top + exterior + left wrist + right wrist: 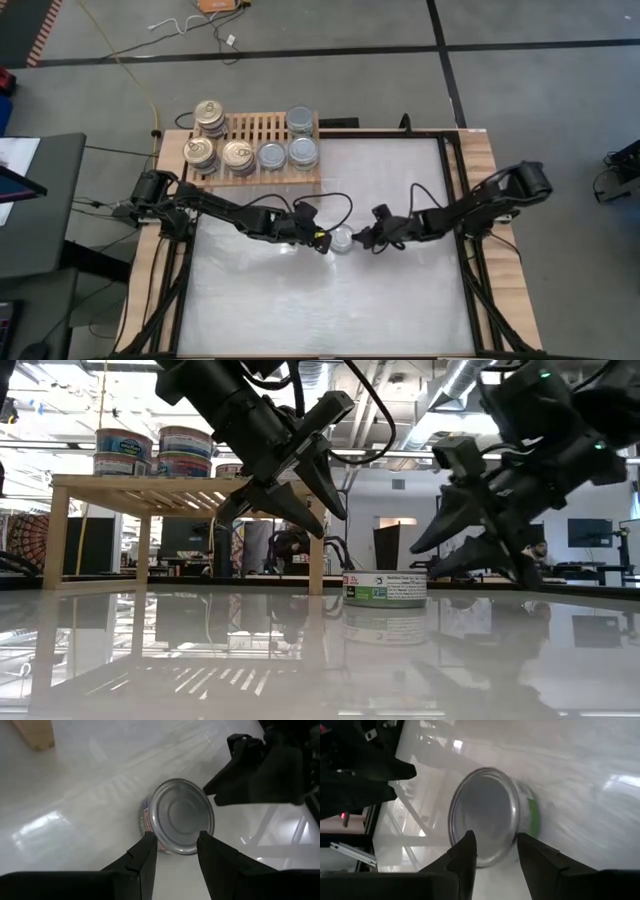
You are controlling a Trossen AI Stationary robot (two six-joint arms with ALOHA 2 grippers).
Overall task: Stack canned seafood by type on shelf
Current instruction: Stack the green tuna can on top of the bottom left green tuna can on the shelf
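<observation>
From above, the shelf at the table's far left already carries gold-topped tins on its left and silver ones on its right; one silver tin remains mid-table between the left gripper and right gripper. At table level, both hover beside the tin, untouched. In each wrist view, fingers stand parted, holding nothing.

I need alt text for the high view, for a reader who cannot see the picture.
Seen from above, the left end effector and right end effector flank one silver-topped can on the white table. Behind, a wooden shelf holds gold-topped cans at left and silver-topped cans at right.
</observation>
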